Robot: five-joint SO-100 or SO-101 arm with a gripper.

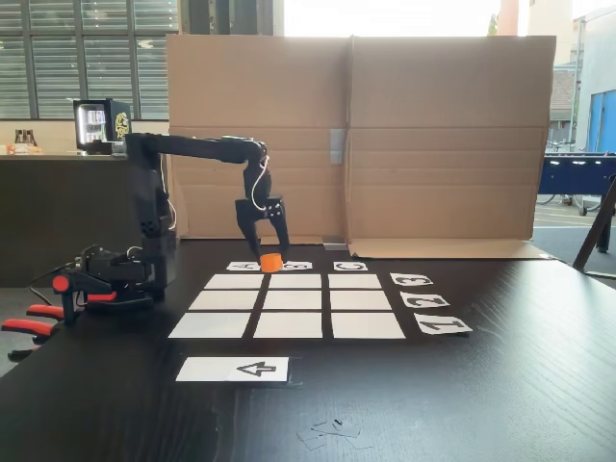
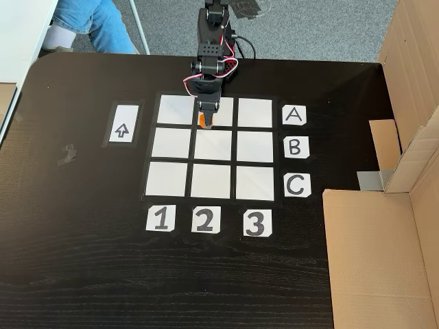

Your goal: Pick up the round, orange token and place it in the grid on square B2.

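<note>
Orange token (image 1: 271,262) between tool (image 1: 262,252) fingers.

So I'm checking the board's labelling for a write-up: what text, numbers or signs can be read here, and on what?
"A": white card right of the grid's top row, overhead fixed view.
"B": card beside the middle row.
"C": card beside the bottom row.
"1", "2", "3": cards below the columns.
Arrow sign: white strip left of the grid.
Round logo on the background appliance: too blurred.

Arm reaching forward, pincer (image 1: 269,258) pointing down, clamped
</note>
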